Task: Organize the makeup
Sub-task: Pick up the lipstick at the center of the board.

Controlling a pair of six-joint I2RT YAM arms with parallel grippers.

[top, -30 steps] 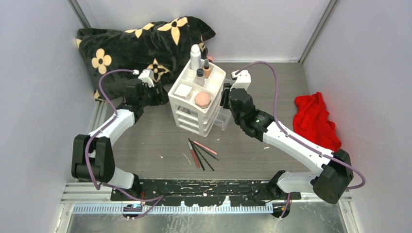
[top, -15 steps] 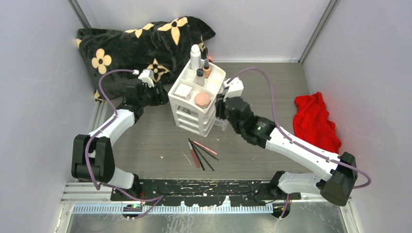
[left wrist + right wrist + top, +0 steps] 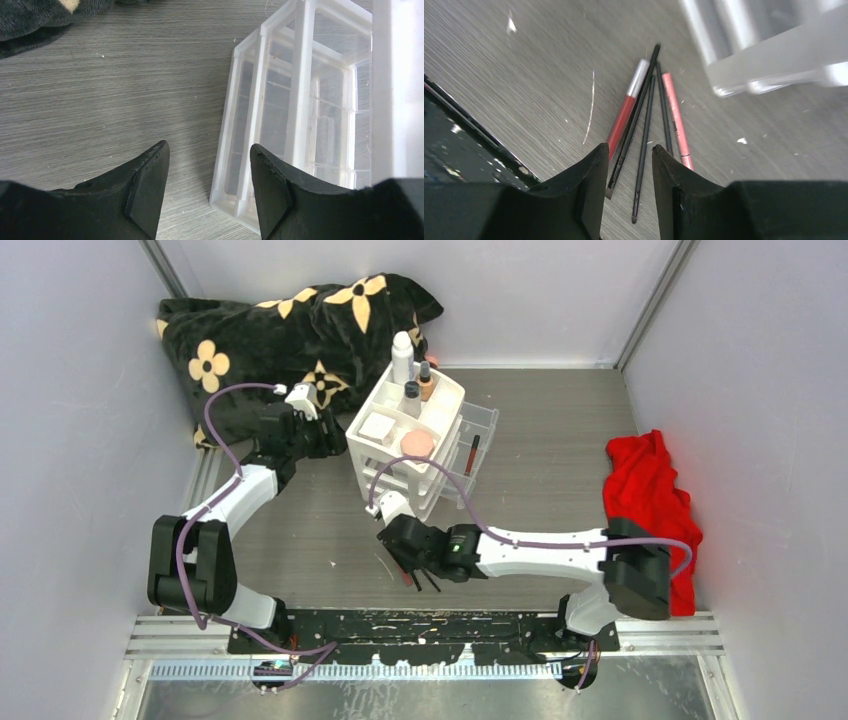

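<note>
The white drawer unit [image 3: 400, 475] carries on its top tray a white bottle [image 3: 402, 355], a tan dark-capped bottle [image 3: 425, 382], a white square box [image 3: 377, 427] and a pink compact [image 3: 417, 443]. A drawer [image 3: 480, 420] stands pulled out to the right with a red tube [image 3: 471, 455] in it. My right gripper [image 3: 405, 558] hovers open just above a red tube [image 3: 624, 115], thin black pencils [image 3: 645, 135] and a pink pencil [image 3: 675, 120] on the table, holding nothing [image 3: 629, 167]. My left gripper [image 3: 335, 440] is open and empty at the unit's left side [image 3: 207, 172].
A red cloth [image 3: 645, 490] lies at the right. A black flowered cushion [image 3: 290, 330] fills the back left corner. Grey walls close in on both sides. The unit's clear frame [image 3: 300, 110] stands right in front of my left fingers.
My right arm has swung from the drawer unit's right side forward and left to just over the pencils. The pulled-out drawer with the red tube now shows. The left arm has not moved.
</note>
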